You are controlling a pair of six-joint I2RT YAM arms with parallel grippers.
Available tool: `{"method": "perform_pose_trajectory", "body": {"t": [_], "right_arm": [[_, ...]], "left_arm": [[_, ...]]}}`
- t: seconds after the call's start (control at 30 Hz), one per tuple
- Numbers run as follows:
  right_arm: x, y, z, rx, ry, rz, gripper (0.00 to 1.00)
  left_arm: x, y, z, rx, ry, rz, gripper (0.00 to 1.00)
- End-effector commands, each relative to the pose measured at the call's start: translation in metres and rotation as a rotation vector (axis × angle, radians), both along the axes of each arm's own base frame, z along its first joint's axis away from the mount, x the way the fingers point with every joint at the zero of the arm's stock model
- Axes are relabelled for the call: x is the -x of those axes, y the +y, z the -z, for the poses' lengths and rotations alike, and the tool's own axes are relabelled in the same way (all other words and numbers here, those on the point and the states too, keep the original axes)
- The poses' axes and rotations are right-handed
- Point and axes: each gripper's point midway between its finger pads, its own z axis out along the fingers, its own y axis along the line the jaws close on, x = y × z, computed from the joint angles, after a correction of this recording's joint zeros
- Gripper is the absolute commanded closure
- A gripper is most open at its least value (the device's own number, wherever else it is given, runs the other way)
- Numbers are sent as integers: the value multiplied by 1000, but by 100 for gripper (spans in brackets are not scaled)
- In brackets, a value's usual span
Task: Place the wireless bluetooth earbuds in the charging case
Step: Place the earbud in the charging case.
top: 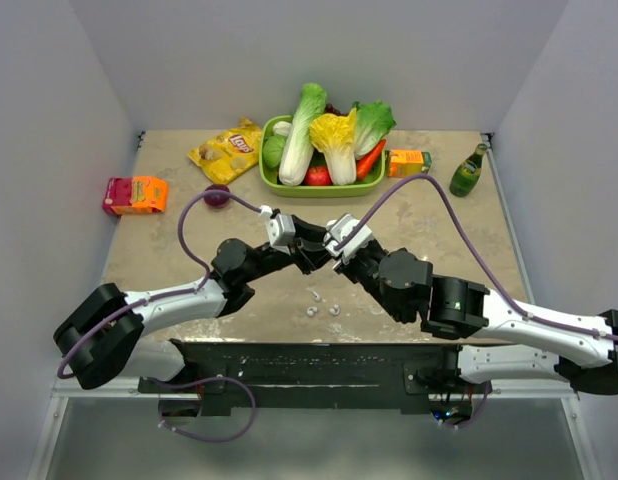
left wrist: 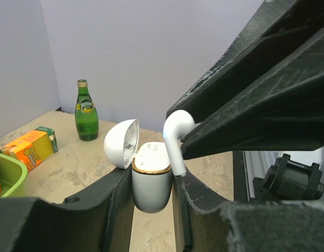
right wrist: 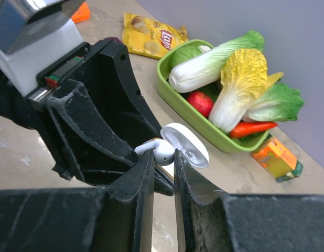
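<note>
My left gripper is shut on the white charging case, which has a gold rim and stands upright with its lid open to the left. My right gripper is shut on one white earbud. In the left wrist view the earbud hangs stem down at the case's right rim, outside the sockets. Both grippers meet above the table's middle in the top view. Three tiny white buds lie loose on the table below them.
A green basket of vegetables stands at the back centre. A yellow chips bag and a red-orange box lie back left. A juice box and a green bottle are back right. A purple fruit lies left of centre.
</note>
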Motion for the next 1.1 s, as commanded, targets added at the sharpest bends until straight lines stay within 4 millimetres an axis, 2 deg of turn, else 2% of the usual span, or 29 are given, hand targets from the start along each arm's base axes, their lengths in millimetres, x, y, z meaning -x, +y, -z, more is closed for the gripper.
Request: {"method": "perform_pose_trajectory", "body": {"t": [0.0,0.27,0.7,1.07], "right_arm": [[-10,-21,-23,10,-64,113,100],[-12,-26,-22,14,-74,134,100],[-8,-8,-10,34,-48,72,100],[-7,-3,-3,56,-36,59,100]], "left_arm": [[3,2,-23,43,-70,11,100],[6,4,-26,46,-77,20,100],[6,3,-27,51,-75,23,100],[6,3,-30,57,-79,24,100]]}}
